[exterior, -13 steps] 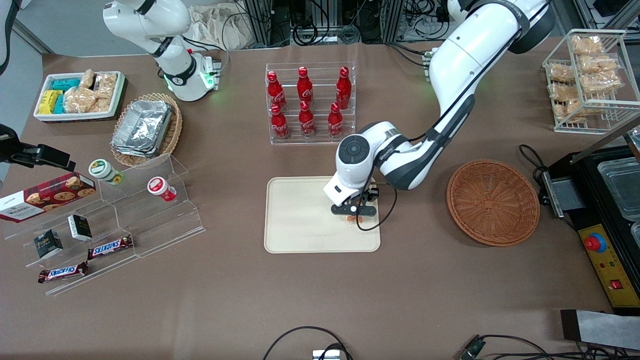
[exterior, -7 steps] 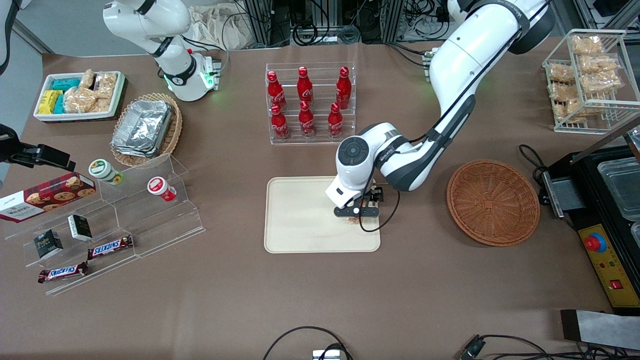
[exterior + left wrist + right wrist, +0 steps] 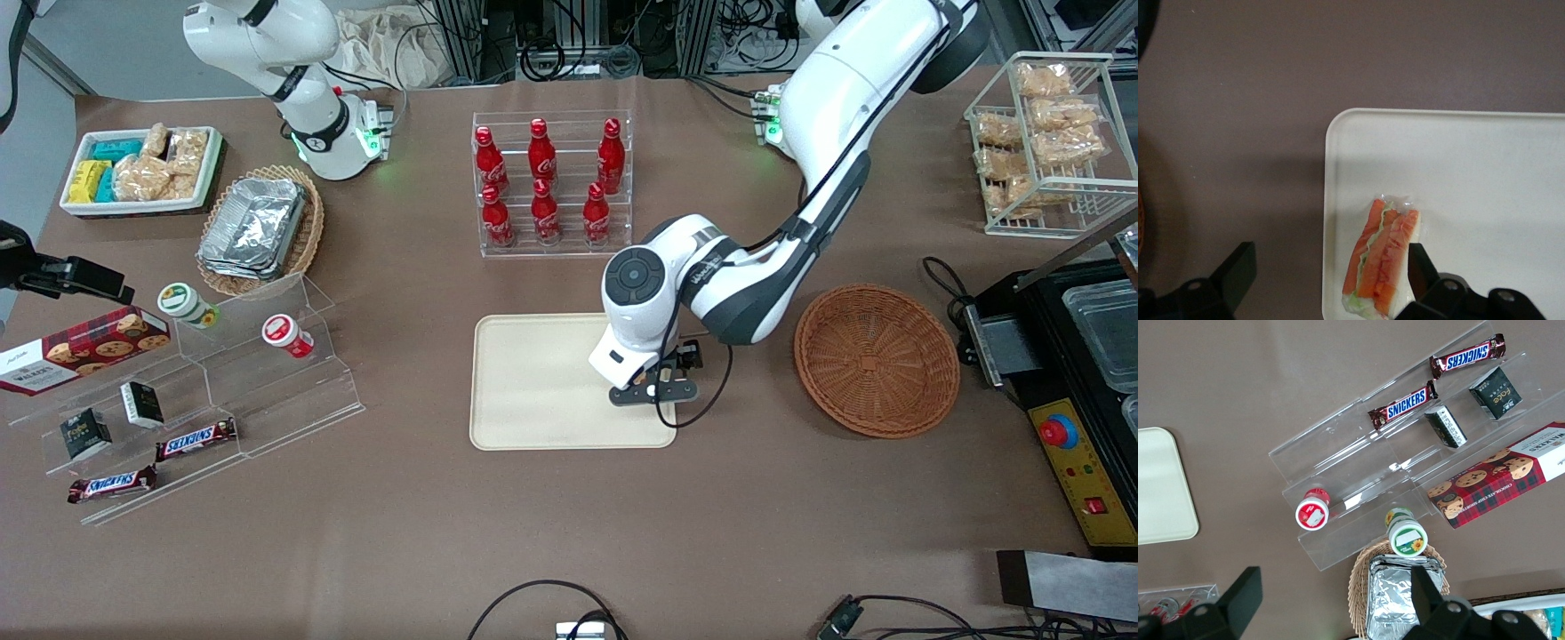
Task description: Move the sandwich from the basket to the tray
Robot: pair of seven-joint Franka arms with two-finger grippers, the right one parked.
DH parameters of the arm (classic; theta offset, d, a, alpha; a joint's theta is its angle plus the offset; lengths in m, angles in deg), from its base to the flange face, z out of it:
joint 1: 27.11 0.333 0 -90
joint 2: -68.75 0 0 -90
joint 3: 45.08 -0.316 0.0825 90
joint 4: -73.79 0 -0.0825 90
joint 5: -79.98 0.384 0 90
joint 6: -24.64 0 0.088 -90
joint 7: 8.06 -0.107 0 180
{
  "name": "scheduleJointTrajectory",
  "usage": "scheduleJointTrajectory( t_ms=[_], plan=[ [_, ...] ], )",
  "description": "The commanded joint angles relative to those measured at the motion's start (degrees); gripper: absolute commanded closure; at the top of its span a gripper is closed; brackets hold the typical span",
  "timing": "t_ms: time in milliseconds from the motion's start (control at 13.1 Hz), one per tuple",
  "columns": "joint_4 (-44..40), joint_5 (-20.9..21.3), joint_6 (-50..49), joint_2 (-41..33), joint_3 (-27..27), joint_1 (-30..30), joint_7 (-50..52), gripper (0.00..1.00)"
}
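One sandwich (image 3: 1381,260) lies on the tray (image 3: 1471,173) under the open-fingered gripper (image 3: 1328,277)

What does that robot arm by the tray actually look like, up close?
The working arm is glossy white with dark grey joint bands, a round dark cap at the wrist and a thin black cable looping beside it. Its gripper, above the tray, has black fingers.
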Motion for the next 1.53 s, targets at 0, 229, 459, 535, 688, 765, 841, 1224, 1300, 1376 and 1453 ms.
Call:
scheduleJointTrajectory(
  t_ms=[0, 229, 459, 535, 688, 765, 841, 1224, 1300, 1376, 1453],
  plan=[
    [-2.7, -4.0, -3.3, -3.4, -3.1, -0.5, 0.4, 0.0],
    [-3.0, -5.1, -5.1, -6.2, -5.3, -0.5, -0.2, 0.0],
    [-3.0, -6.7, -7.5, -8.0, -6.8, -0.5, -0.4, 0.0],
    [-3.0, -7.2, -8.0, -8.4, -7.3, -0.5, -0.5, 0.0],
    [-3.0, -8.2, -8.2, -9.4, -8.8, -0.5, -0.5, 0.0],
    [-3.0, -9.1, -8.4, -10.1, -10.1, -0.5, -1.3, 0.0],
    [-3.0, -10.3, -8.5, -10.8, -11.3, -0.5, -4.0, 0.0],
    [-3.0, -17.9, -14.5, -16.4, -19.6, -0.5, -20.3, 0.0],
    [-2.8, -18.6, -14.9, -17.7, -20.6, -0.5, -22.8, 0.0],
    [-2.5, -18.7, -15.7, -18.9, -21.7, -0.4, -24.3, 0.0],
    [-2.1, -18.8, -16.8, -20.1, -22.7, -0.4, -26.6, 0.0]
  ],
)
